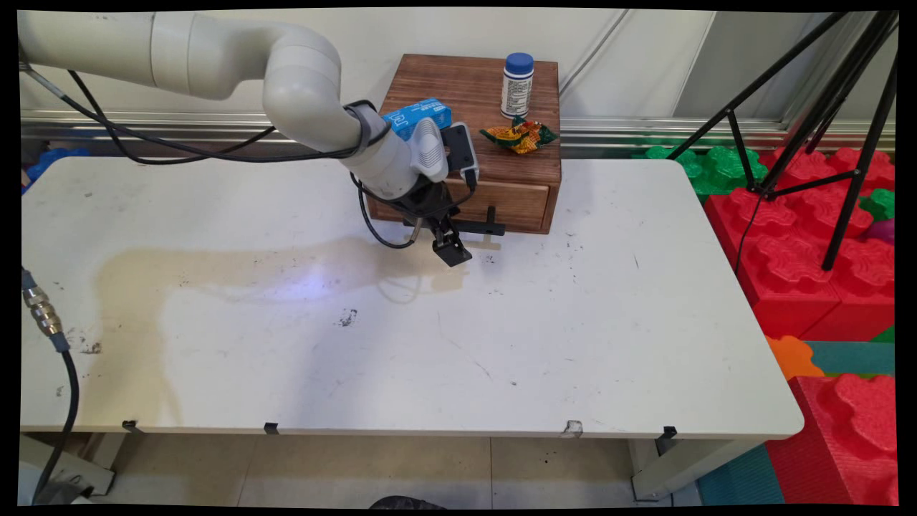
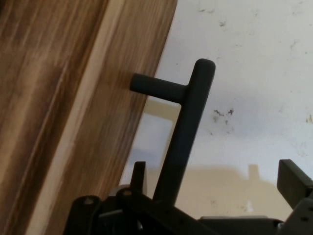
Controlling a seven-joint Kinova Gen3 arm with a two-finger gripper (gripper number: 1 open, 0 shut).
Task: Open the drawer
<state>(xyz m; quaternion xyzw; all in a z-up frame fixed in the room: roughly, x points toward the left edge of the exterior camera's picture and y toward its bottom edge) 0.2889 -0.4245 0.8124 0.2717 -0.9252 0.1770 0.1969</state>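
Main view: high, front, whole table (image 1: 501, 344). Hand view: close; both share drawer handle (image 2: 188, 132).

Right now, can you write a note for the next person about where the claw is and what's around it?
Claw: open, one finger on each side of the black handle of the wooden drawer box, not closed on it.
The drawer looks shut.
On top of the box: blue carton, white bottle with a blue cap, crumpled snack wrapper.
The box stands at the far edge of the white table.

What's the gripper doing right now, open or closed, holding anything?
Gripper: open, holding nothing; its fingers straddle the black drawer handle of the wooden drawer box without clamping it.
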